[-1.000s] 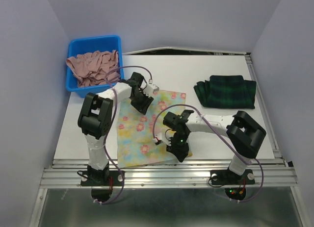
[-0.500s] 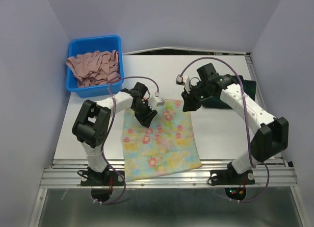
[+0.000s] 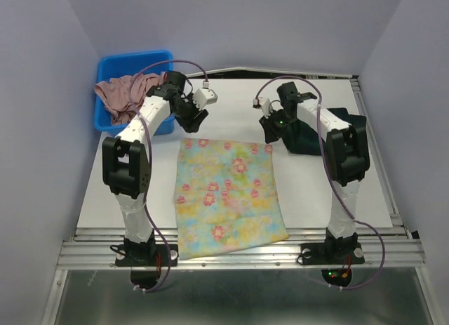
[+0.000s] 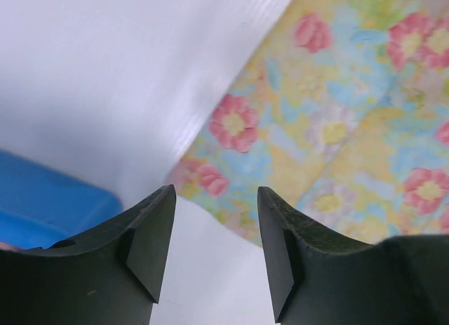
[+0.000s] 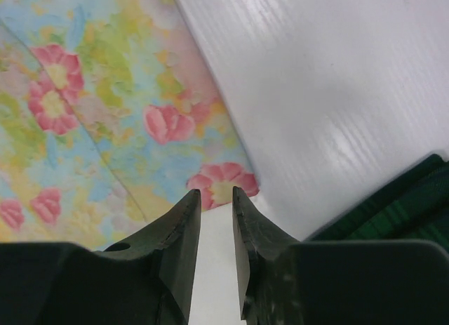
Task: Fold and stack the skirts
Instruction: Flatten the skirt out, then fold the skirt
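Note:
The pale yellow floral skirt (image 3: pixel 228 191) lies spread flat on the middle of the table. Just past its far left corner (image 4: pixel 200 177) hangs my left gripper (image 3: pixel 191 121) (image 4: pixel 216 191), open with nothing between its fingers. Above the skirt's far right corner (image 5: pixel 224 184) is my right gripper (image 3: pixel 270 132) (image 5: pixel 216 193), its jaws a narrow gap apart and holding nothing. The dark green plaid skirt (image 3: pixel 316 135) (image 5: pixel 400 206) lies folded at the back right, partly hidden behind the right arm.
A blue plastic bin (image 3: pixel 133 65) (image 4: pixel 42 213) with a heap of pinkish cloth (image 3: pixel 126 97) stands at the back left, close to the left arm. The white table (image 3: pixel 119 191) shows bare on both sides of the floral skirt.
The floral skirt still lies flat. Both grippers have drawn back beyond its far corners and opened a little, and the right arm has swung from the near edge to the back.

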You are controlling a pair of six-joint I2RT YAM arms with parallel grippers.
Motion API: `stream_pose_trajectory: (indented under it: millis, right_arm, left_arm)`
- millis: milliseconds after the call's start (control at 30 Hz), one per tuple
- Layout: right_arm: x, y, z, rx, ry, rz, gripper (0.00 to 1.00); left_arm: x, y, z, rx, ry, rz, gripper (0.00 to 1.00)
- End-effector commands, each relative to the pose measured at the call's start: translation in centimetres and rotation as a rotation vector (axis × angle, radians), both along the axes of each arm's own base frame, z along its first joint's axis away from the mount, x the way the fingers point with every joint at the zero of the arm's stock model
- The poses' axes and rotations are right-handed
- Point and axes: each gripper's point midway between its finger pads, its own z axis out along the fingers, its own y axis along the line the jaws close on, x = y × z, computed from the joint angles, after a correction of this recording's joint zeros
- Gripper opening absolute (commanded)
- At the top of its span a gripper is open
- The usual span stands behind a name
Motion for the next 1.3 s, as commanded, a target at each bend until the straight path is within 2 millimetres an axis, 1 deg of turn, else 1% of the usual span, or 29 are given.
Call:
stream_pose_trajectory:
  millis: [0,33,67,100,133,167,200,233,367,433,467,567,733,800,833,867,900,933,1000,1033,1100,1167,1200,1233,1267]
  right_arm:
    - [3.4,0.5,1.7,0.005,-0.131,0.05,0.32]
    - [3.4,0.5,0.8,-0.003,-0.115,0.053,0.32]
    - [3.4,0.4,0.4,-0.01,-0.112,0.058,0.33]
    - [3.5,0.3,-0.1,-0.017,-0.108,0.057,0.33]
    - [3.5,0.2,-0.9,-0.026,-0.098,0.061,0.34]
    - [3.7,0.2,-1.2,-0.029,-0.101,0.061,0.34]
    - [3.5,0.1,-1.6,-0.033,-0.091,0.061,0.35]
    - [3.5,0.0,-2.4,-0.038,-0.09,0.065,0.35]
    - [3.1,-0.3,-4.1,-0.059,-0.06,0.071,0.35]
    - [3.0,-0.5,-4.5,-0.068,-0.055,0.075,0.35]
    - [2.8,-0.5,-4.9,-0.073,-0.049,0.077,0.35]
    - [2.6,-0.6,-5.1,-0.077,-0.046,0.088,0.34]
    - [2.4,-0.8,-4.9,-0.081,-0.052,0.099,0.34]
    - [2.8,-0.8,-4.7,-0.085,-0.064,0.096,0.35]
    - [2.9,-0.9,-4.6,-0.091,-0.069,0.092,0.35]
    - [3.1,-0.9,-4.3,-0.091,-0.074,0.089,0.36]
    - [3.4,-1.2,-4.0,-0.087,-0.082,0.077,0.36]
    - [3.7,-0.9,-3.2,-0.073,-0.093,0.068,0.38]
    - [4.0,-0.6,-2.4,-0.057,-0.108,0.067,0.4]
    - [4.2,-0.4,-1.9,-0.045,-0.115,0.071,0.41]
    - [4.3,-0.3,-1.1,-0.038,-0.127,0.072,0.46]
    - [4.4,-0.3,-0.6,-0.039,-0.135,0.07,0.48]
    - [4.5,-0.3,-0.2,-0.038,-0.144,0.068,0.48]
    - [4.8,-0.9,-0.2,-0.046,-0.147,0.056,0.48]
    - [4.9,-0.9,-0.1,-0.049,-0.15,0.053,0.49]
  left_arm:
    - [1.5,2.5,-3.4,0.087,0.073,-0.011,0.6]
    - [2.2,2.9,-3.6,0.089,0.068,0.001,0.6]
    - [3.0,3.1,-3.5,0.101,0.055,0.012,0.6]
    - [3.4,3.3,-4.4,0.112,0.067,0.018,0.59]
    - [3.7,3.4,-4.4,0.121,0.058,0.015,0.59]
    - [4.0,3.4,-5.1,0.13,0.061,0.012,0.59]
    - [4.2,3.6,-5.4,0.139,0.059,0.011,0.59]
    - [4.4,3.8,-5.7,0.157,0.056,0.008,0.59]
    - [4.6,4.8,-7.9,0.221,0.075,0.003,0.59]
    - [4.5,5.4,-8.7,0.253,0.077,0.013,0.59]
    - [4.6,5.6,-8.8,0.262,0.071,0.012,0.59]
    - [4.8,6.1,-9.0,0.29,0.055,0.006,0.57]
    - [4.9,6.7,-9.1,0.347,0.04,-0.077,0.54]
    - [4.5,6.8,-9.4,0.361,0.059,-0.107,0.53]
    - [4.6,6.7,-9.2,0.36,0.054,-0.131,0.52]
    - [4.5,6.7,-9.5,0.362,0.064,-0.142,0.52]
    - [4.5,6.6,-9.4,0.361,0.065,-0.148,0.52]
    - [4.4,6.4,-9.6,0.354,0.073,-0.158,0.52]
    - [4.1,6.2,-9.7,0.344,0.086,-0.176,0.52]
    - [3.7,6.0,-10.2,0.338,0.106,-0.186,0.52]
    - [3.4,5.8,-10.8,0.34,0.116,-0.202,0.51]
    - [3.1,5.9,-11.5,0.345,0.127,-0.205,0.48]
    - [3.0,5.8,-11.9,0.346,0.132,-0.207,0.42]
    - [2.8,5.8,-12.1,0.347,0.139,-0.214,0.39]
    - [2.5,5.6,-12.5,0.341,0.149,-0.224,0.35]
